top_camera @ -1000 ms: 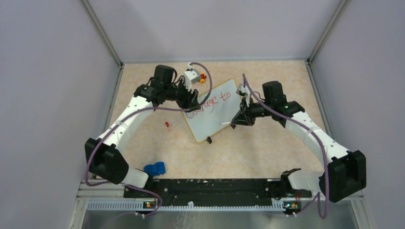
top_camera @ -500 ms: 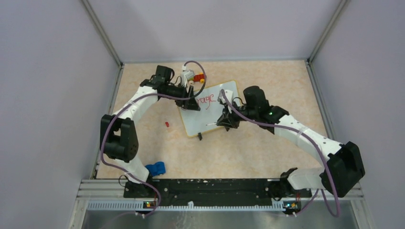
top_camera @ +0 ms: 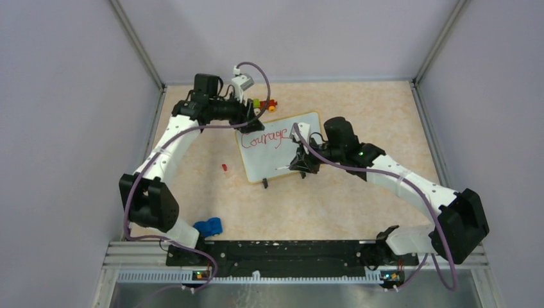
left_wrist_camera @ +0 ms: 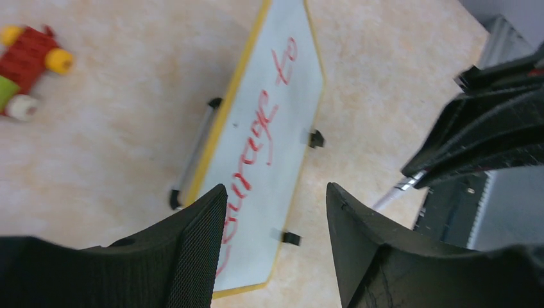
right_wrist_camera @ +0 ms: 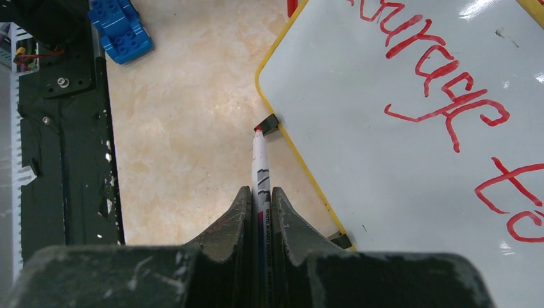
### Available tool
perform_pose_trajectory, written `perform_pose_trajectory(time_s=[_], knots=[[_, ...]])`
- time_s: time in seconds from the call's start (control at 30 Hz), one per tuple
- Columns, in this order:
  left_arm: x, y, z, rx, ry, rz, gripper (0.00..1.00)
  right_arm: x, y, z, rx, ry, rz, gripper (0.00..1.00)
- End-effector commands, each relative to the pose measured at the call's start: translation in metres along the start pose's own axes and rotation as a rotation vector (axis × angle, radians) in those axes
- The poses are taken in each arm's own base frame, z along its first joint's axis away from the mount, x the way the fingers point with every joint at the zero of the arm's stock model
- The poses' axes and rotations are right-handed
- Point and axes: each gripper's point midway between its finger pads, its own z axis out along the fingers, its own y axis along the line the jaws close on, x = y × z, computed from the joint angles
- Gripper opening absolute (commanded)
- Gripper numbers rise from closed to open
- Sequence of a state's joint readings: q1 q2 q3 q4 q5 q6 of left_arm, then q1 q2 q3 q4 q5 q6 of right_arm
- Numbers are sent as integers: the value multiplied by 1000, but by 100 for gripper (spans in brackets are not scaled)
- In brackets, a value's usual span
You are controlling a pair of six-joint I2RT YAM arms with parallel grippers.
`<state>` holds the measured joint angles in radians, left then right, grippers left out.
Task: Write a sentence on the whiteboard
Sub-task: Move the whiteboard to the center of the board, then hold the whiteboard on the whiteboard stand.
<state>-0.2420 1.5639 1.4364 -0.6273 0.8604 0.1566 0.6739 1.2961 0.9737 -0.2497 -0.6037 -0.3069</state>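
I'm gripping the marker [right_wrist_camera: 259, 157] in my right claw [right_wrist_camera: 260, 192] beside the whiteboard [right_wrist_camera: 385, 212]; my left claw [left_wrist_camera: 276, 189] is hovering released.

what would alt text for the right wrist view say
The right claw is shut on a white marker, its red tip beside the yellow-rimmed whiteboard, over the table. On the board, red words read "Courage to"; a blue block lies farther off.
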Motion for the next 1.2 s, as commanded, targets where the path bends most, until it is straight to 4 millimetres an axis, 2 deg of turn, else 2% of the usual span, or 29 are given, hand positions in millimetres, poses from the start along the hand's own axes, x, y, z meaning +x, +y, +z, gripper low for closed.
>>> perform_pose_trajectory(time_s=[0.0,0.13,0.33,0.57,0.73,1.17], knots=[[-31,41,-9,-197,-38,107,65,-13,3,-2,-8,-36,-47,0],[-16,58,6,-186,20,69,66,-12,3,-3,-4,-34,-46,0],[6,47,19,-79,54,1,61,-10,1,-3,7,-28,-51,0],[32,34,25,-20,78,-138,40,-10,3,-4,0,-26,-50,0],[41,21,25,15,80,-165,34,-7,5,-4,-12,-17,-47,0],[52,9,31,82,92,-133,33,0,17,10,-96,-33,-39,0]])
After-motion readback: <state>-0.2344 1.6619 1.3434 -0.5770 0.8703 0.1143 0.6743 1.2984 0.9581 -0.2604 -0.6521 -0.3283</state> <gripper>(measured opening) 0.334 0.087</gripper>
